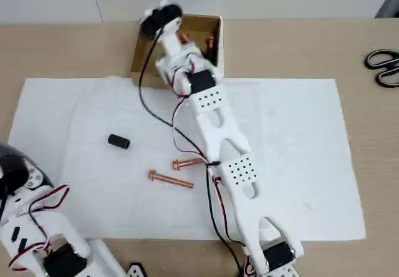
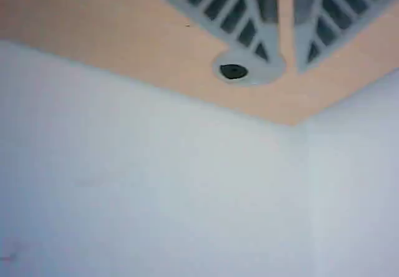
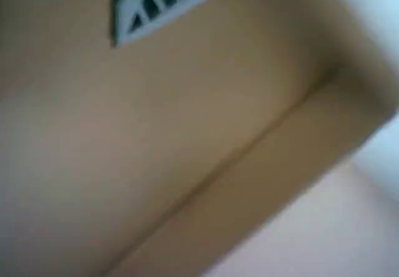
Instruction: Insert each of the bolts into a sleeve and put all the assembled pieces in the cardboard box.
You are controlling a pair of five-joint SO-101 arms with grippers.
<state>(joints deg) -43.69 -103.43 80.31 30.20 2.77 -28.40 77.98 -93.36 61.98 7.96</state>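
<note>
Cardboard box [image 1: 215,24] stands at the far edge of the white paper sheet [image 1: 299,152], with copper bolts [image 1: 210,42] inside; the right gripper [image 1: 163,20] hangs over its left side, and I cannot tell whether it is wide or narrow. One black sleeve [image 1: 118,141] lies on the sheet, two loose bolts [image 1: 169,179] near it; the left gripper [image 2: 285,15], above the sheet's edge, likewise cannot be judged.

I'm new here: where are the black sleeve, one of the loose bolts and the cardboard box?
black sleeve [image 1: 118,141], high view, middle of its side.
loose bolt [image 1: 169,179], high view, middle of its shank.
cardboard box [image 1: 199,21], high view, inside of its far wall.
</note>
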